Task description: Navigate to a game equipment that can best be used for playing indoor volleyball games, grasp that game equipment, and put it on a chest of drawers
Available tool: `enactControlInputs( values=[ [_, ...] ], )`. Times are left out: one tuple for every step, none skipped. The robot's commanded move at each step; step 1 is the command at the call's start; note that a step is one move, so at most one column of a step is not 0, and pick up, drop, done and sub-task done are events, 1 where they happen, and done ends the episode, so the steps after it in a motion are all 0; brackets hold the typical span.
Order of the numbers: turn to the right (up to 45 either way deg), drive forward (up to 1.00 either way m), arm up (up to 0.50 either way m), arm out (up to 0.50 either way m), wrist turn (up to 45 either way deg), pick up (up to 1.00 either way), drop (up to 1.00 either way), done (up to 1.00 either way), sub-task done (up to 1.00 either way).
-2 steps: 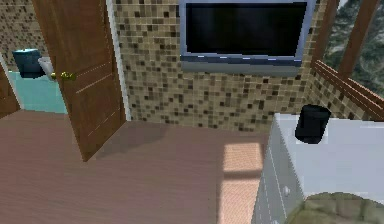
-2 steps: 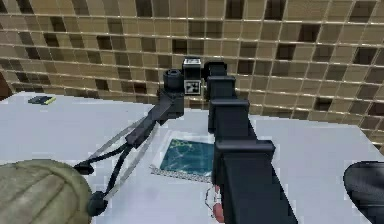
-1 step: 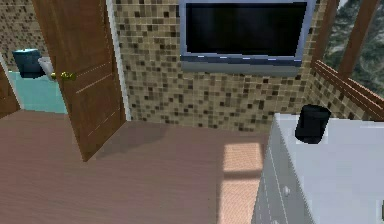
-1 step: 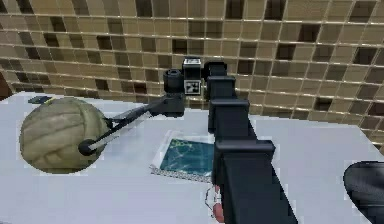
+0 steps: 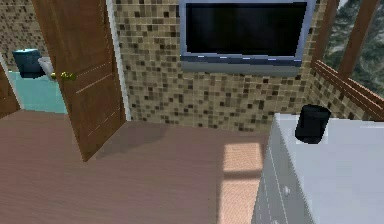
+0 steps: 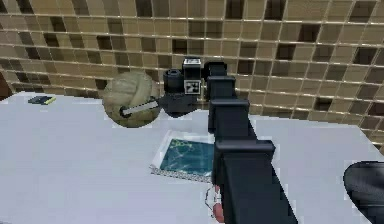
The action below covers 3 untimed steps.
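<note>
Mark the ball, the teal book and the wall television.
ball [image 6: 120, 88], arm side view, its upper left surface.
teal book [image 6: 188, 158], arm side view, cover's middle.
television [image 5: 243, 30], forward view, screen's middle.

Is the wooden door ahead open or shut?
Open: the wooden door is swung inward, and a teal floor shows past its edge.

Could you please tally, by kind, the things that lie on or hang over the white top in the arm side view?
Olive ball: 1
Flat teal booklet: 1
Small dark flat thing: 1
Dark round thing at the right edge: 1
Total: 4
</note>
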Motion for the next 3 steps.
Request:
enactControlInputs(
  values=[
    [0.0,0.00,0.00,0.00,21.0,0.00,0.00,0.00,0.00],
    [0.0,0.00,-0.12,0.00,0.0,0.00,0.00,0.00,0.00],
    [0.0,0.00,0.00,0.00,0.0,0.00,1.00,0.00,0.00]
  ],
)
